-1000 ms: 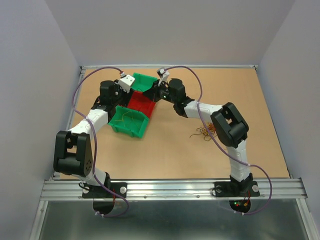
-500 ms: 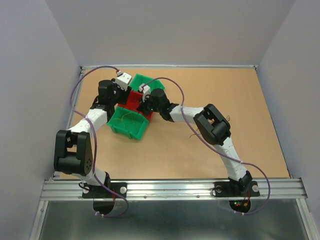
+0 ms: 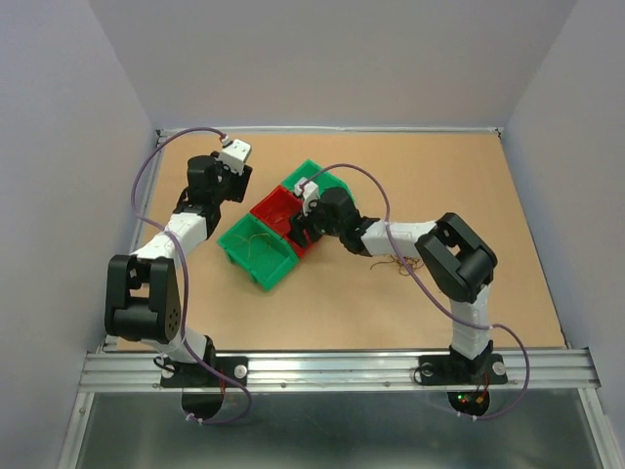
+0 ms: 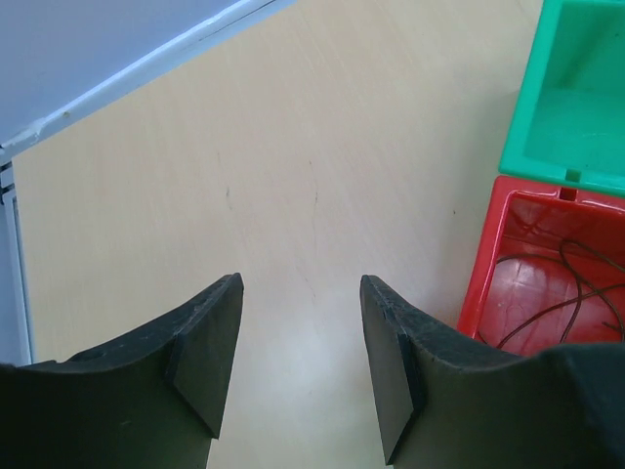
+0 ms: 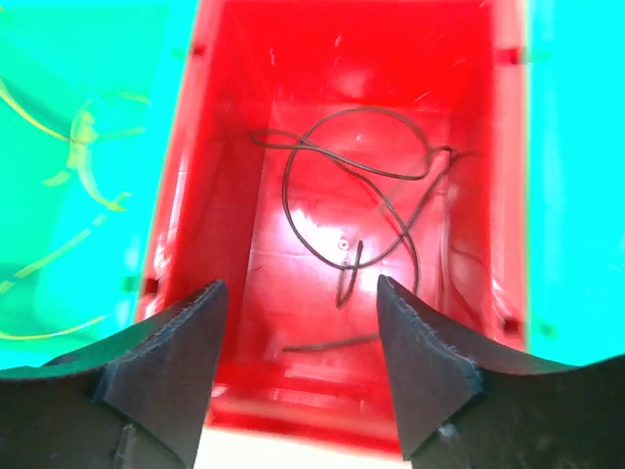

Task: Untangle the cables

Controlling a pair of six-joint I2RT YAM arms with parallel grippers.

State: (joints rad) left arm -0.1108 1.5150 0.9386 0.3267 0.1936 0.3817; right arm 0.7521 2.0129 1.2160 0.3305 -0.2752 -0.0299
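Note:
Dark brown cables (image 5: 359,200) lie coiled on the floor of the red bin (image 5: 229,176), loose. My right gripper (image 5: 298,293) hangs open just above them with nothing between its fingers; in the top view it (image 3: 299,223) is over the red bin (image 3: 274,207). Yellow cables (image 5: 83,147) lie in the green bin (image 3: 256,251) beside it. A small clump of red, orange and yellow cables (image 3: 398,262) rests on the table by the right forearm. My left gripper (image 4: 300,293) stands open over bare table, left of the red bin (image 4: 493,259); in the top view it (image 3: 240,172) is at the back left.
A second green bin (image 3: 320,177) sits at the far end of the red one, also in the left wrist view (image 4: 576,88). The three bins form a slanted row mid-table. The table's metal rail (image 4: 117,78) and the back wall run close behind the left gripper.
The right gripper swung over the red bin and opened; a dark cable now lies loose there. The row of bins shifted and turned. The left gripper drew back slightly.

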